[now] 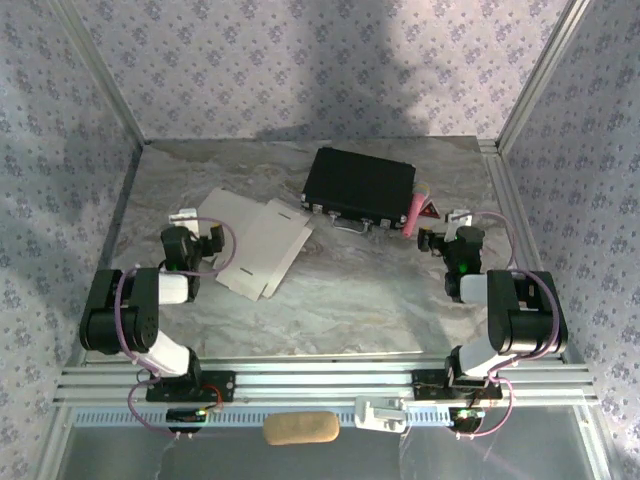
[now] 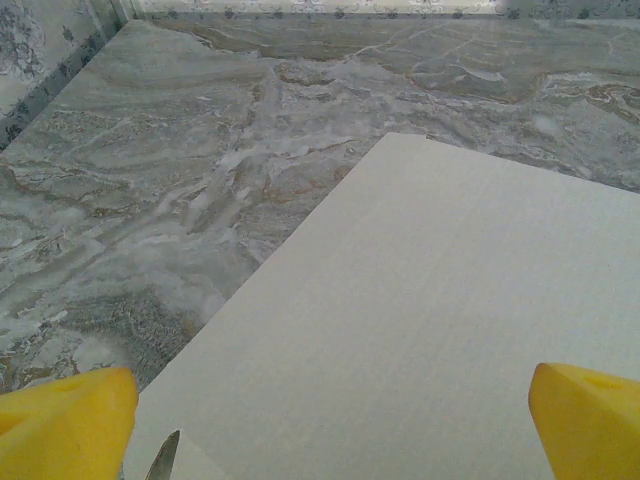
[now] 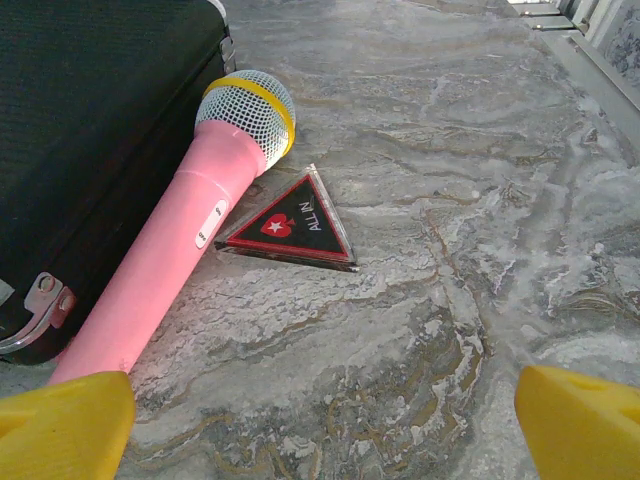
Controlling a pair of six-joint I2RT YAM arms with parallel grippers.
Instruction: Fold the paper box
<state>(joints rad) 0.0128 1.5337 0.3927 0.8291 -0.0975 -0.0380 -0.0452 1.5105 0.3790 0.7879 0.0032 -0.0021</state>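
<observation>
Two arms reach out over a marbled tabletop [image 1: 350, 300]. The box [image 1: 255, 240] is a flat, cream, unfolded sheet lying on the left half. It sits left of and nearer than a black case [image 1: 360, 185], and its far right corner comes close to the case's front left corner. The left fingers [image 1: 214, 240] are at the sheet's left edge. From that wrist the box [image 2: 450, 330] spreads out below and ahead, its edge running diagonally with bare marble to the left. The yellow tips stand wide apart at the bottom corners, clamped on nothing. On the right side, the right fingers [image 1: 429, 240] hang near the case's right end. They are also spread wide and hold nothing, with bare marble between them. Ahead of them a pink microphone [image 3: 170, 260] lies right against the case [image 3: 90, 120], its silver mesh head, ringed in yellow, pointing away. Just beside its body is a small black triangular badge [image 3: 290, 228] with a red border, reading "ALL IN"; I cannot tell whether the two touch.
</observation>
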